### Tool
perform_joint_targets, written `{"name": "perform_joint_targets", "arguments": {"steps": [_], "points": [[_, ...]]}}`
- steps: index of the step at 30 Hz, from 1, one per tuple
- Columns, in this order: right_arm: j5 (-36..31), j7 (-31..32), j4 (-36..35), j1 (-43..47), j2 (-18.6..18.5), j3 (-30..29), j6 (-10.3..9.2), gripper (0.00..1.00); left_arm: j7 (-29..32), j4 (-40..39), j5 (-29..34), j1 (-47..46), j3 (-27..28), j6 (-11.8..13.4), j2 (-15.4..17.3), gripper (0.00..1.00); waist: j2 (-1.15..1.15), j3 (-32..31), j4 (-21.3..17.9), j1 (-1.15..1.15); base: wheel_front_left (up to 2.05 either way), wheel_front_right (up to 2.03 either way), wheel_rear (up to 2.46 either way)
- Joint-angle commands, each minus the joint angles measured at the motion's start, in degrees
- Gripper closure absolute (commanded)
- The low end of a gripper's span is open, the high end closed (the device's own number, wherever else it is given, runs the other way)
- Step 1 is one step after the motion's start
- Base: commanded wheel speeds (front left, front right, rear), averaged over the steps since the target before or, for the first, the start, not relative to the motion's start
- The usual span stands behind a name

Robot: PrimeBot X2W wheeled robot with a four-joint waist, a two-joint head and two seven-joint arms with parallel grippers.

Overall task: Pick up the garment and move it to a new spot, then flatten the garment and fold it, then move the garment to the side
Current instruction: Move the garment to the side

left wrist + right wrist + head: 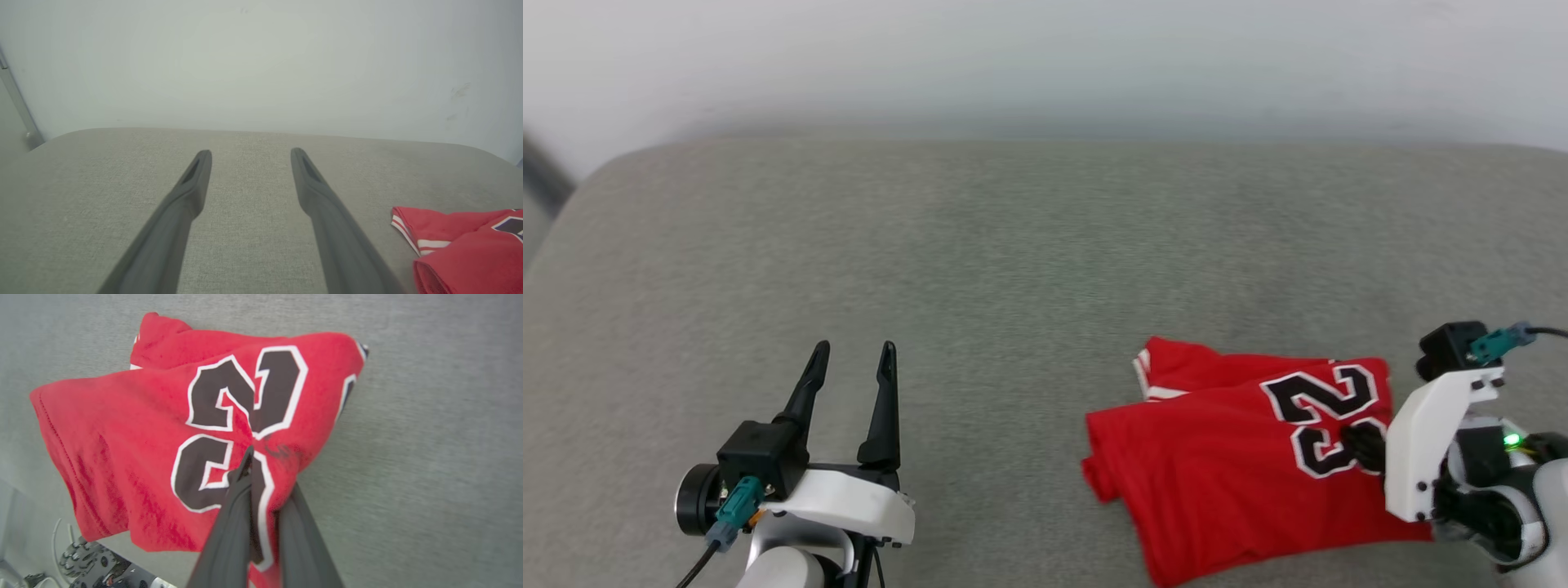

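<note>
The garment [1217, 457] is red with a black, white-edged "23" and lies folded on the grey fabric surface at the lower right of the head view. Striped trim shows at its far left corner [408, 239]. My right gripper [1365, 447] comes in from the right and is shut on the garment [122, 428] at the number. In the right wrist view the cloth bunches between the two fingers of the right gripper [265, 469], and one finger is partly under it. My left gripper [854, 351] stands open at the lower left, well away from the garment, with nothing between the fingers of the left gripper [250, 153].
The grey padded surface [1013, 269] has rounded far corners and ends at a pale wall [261, 61]. A pole [16, 102] stands at the far left. Parts of the robot's base [94, 567] show below the surface's near edge.
</note>
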Motion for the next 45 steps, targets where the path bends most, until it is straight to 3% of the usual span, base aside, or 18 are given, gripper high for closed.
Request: {"name": "perform_joint_targets", "arguments": {"steps": [1,4,9,15,21,32,33,34,35,36,45], "points": [[-1.64,-0.14,-0.58,-1.02,-1.12,0.08,-0.05,1.00,-0.13,-0.50,0.51,0.12,0.28,-0.09,0.01,0.00,0.00,0.09,-4.40,0.00,0.00,0.00,0.00],[-5.91,0.18,-1.40,-1.80,-3.02,-0.55,-0.05,1.00,-0.12,-1.79,0.94,-0.53,0.34,-0.36,0.30,0.00,0.00,1.86,-10.14,0.00,0.00,0.00,0.00],[-8.51,-2.92,1.11,-5.25,-3.10,-1.64,-0.05,1.00,0.12,-4.00,1.68,-2.15,0.32,-0.42,1.15,0.00,0.00,6.31,-17.52,0.00,0.00,0.00,0.00],[-10.99,-9.06,6.61,-11.53,-4.03,-4.26,-0.05,1.00,2.35,-8.24,3.43,-6.22,-0.17,-1.06,3.39,0.00,0.00,14.22,-23.01,0.00,0.00,0.00,0.00],[-14.29,-16.53,12.90,-18.78,-4.93,-10.46,-0.05,1.00,6.04,-12.60,5.18,-11.85,-1.36,-2.34,5.57,0.00,0.00,22.77,-24.62,0.00,0.00,0.00,0.00],[-22.89,-31.06,22.37,-28.33,-5.42,-23.26,-0.05,1.00,9.47,-17.64,7.94,-20.13,-3.12,-4.19,7.38,0.00,0.00,33.10,-22.38,0.00,0.00,0.00,0.00],[-23.68,-32.09,23.30,-28.76,-4.85,-23.95,-0.06,0.83,9.66,-17.86,8.05,-20.42,-3.14,-4.25,7.43,0.00,0.00,33.47,-22.28,0.00,0.00,0.00,0.00],[-24.43,-33.15,24.25,-29.25,-4.40,-24.51,-0.05,0.56,9.66,-18.13,8.13,-20.75,-3.17,-4.26,7.51,0.00,0.00,33.76,-22.19,0.00,0.00,0.00,0.00],[-25.05,-34.34,25.09,-29.61,-4.05,-25.02,-0.05,0.10,9.63,-18.31,8.10,-21.05,-3.16,-4.23,7.59,0.00,0.00,33.90,-22.13,0.00,0.00,0.00,0.00],[-25.78,-35.51,25.98,-29.90,-3.84,-25.67,-0.06,0.00,9.64,-18.44,8.13,-21.23,-3.10,-4.19,7.66,0.00,0.00,33.94,-22.05,0.00,0.00,0.00,0.00],[-32.30,-45.28,29.46,-27.96,-2.84,-29.78,-0.06,0.00,7.47,-15.74,6.84,-18.26,-3.06,-3.36,7.02,0.00,0.00,28.04,-21.74,0.00,0.00,0.00,0.00]]}}
